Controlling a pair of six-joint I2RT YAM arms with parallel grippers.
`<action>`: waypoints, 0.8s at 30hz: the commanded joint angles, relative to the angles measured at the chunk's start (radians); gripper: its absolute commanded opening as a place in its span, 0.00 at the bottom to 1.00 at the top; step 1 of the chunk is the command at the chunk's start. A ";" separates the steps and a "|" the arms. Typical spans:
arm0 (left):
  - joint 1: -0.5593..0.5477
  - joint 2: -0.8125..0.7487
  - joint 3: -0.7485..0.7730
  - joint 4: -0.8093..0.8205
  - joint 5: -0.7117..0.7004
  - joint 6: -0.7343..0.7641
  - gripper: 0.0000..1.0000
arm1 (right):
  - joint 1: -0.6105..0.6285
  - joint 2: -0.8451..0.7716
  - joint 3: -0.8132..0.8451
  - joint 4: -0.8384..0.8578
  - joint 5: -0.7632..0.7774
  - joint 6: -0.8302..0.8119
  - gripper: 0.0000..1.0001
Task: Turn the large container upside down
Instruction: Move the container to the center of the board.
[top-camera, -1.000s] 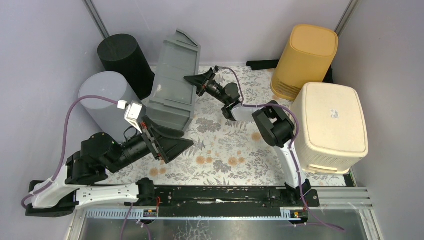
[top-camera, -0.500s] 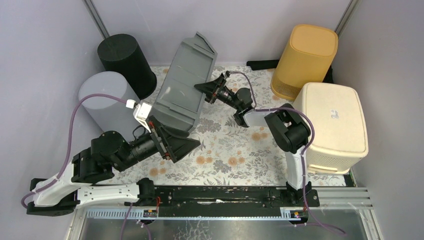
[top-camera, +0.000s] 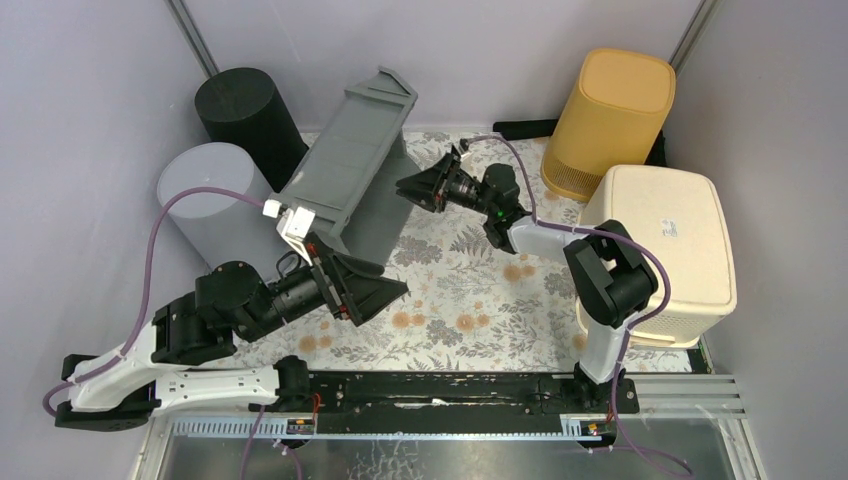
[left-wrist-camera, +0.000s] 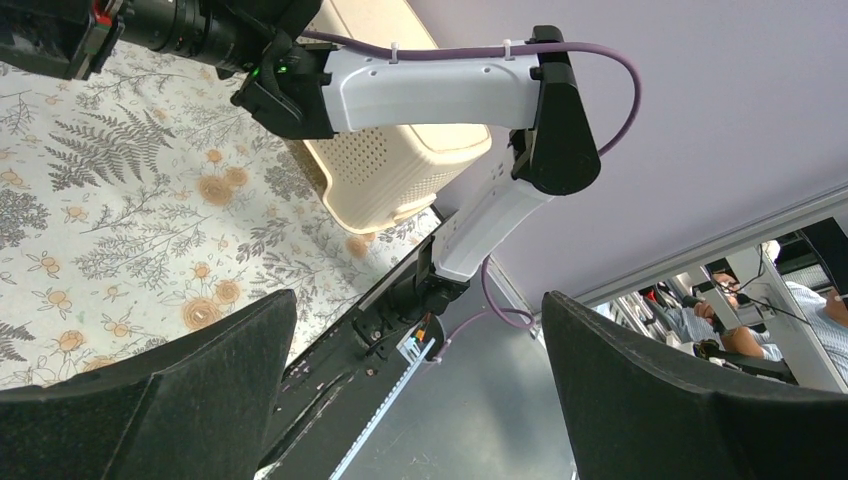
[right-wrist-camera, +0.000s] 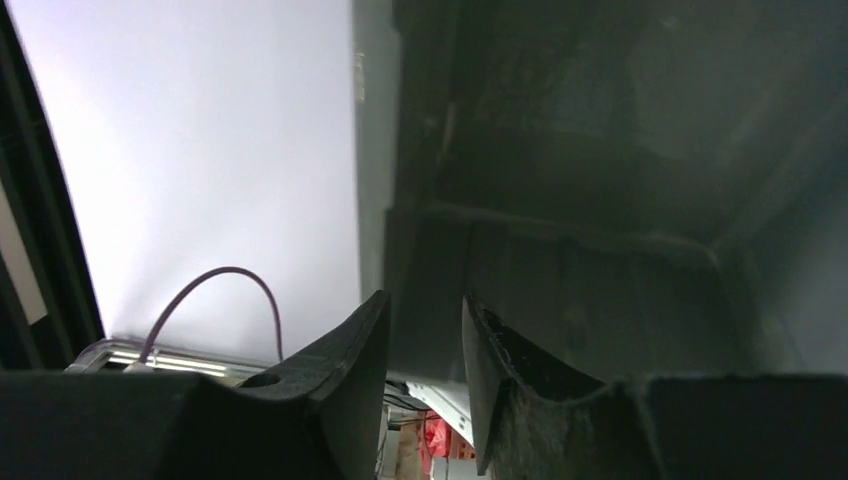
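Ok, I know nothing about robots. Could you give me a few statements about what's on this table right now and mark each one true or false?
1. The grey bin is tipped up on one edge, not lying flat. True.
2. The left claw is clamped on the bin. False: it is wide open and grips nothing.
3. The yellow basket stands behind the cream basket on the right side. True.
4. The black cylinder lies on its side. False: it stands upright in the far left corner, beside a grey cylinder.
5. The right claw reaches to the bin's side wall. True.
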 joint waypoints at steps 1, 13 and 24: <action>-0.005 0.001 -0.011 0.058 0.004 0.003 1.00 | -0.014 -0.035 -0.040 -0.055 -0.041 -0.069 0.38; -0.005 -0.006 0.017 0.036 -0.029 0.027 1.00 | 0.003 -0.110 0.056 -0.257 -0.040 -0.175 0.66; -0.006 -0.043 0.002 0.023 -0.038 0.024 1.00 | 0.084 -0.033 0.281 -0.405 0.063 -0.184 0.73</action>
